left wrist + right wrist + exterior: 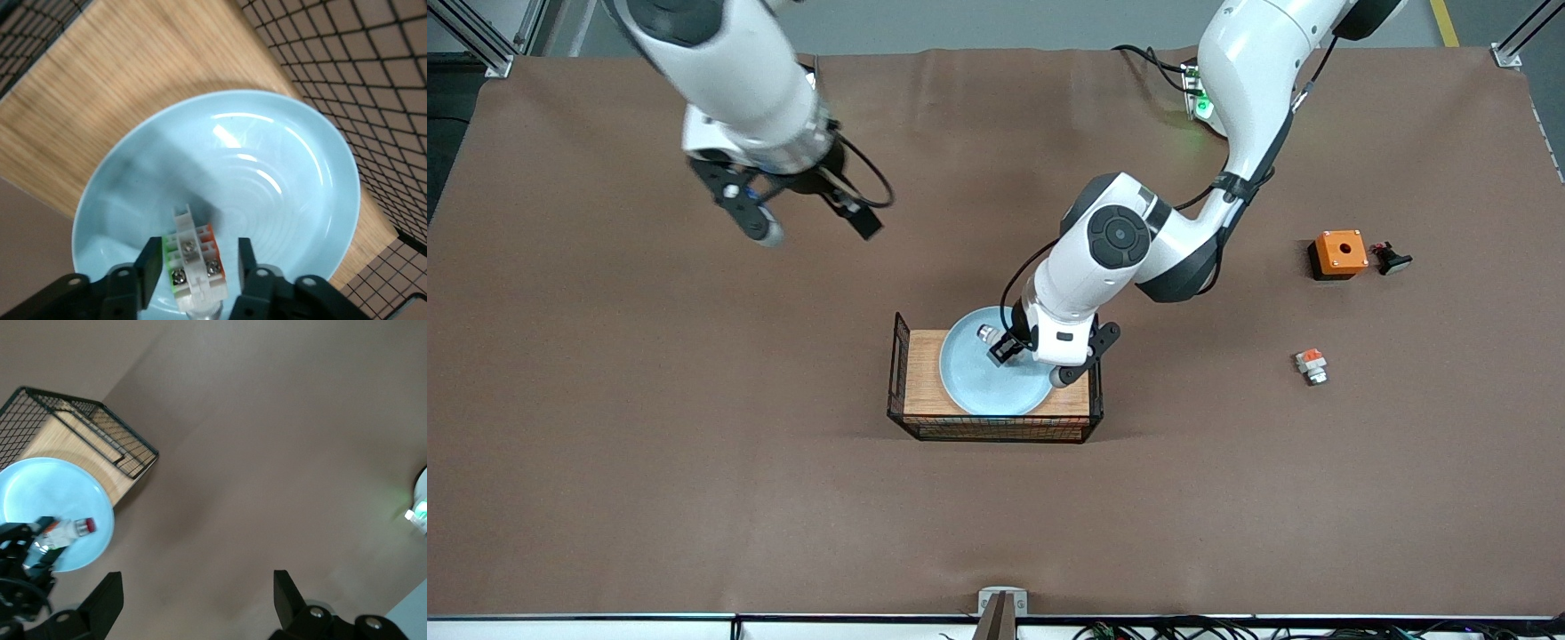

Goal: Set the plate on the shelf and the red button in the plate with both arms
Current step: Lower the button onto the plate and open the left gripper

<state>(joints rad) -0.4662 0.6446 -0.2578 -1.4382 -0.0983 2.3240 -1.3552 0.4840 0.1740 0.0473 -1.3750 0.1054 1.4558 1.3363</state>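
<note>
I have the left gripper (193, 273) low over the plate (978, 382), its fingers (148, 267) set a little apart on either side of the red button (193, 257); I judge the grip is just letting go, since gaps show on both sides of the part. The button lies on the plate near its rim, white body with screw terminals and an orange-red block toward me, silver collar and dark red cap at its other end. The plate is glossy pale blue and sits on the wooden base of the wire basket (898, 373), overhanging one edge. My worry: if I lift with a finger catching the part, it could roll or skid on that slick glaze, or tip the plate. The right gripper (193, 600) moves quickly, spread wide, empty, over bare table.
</note>
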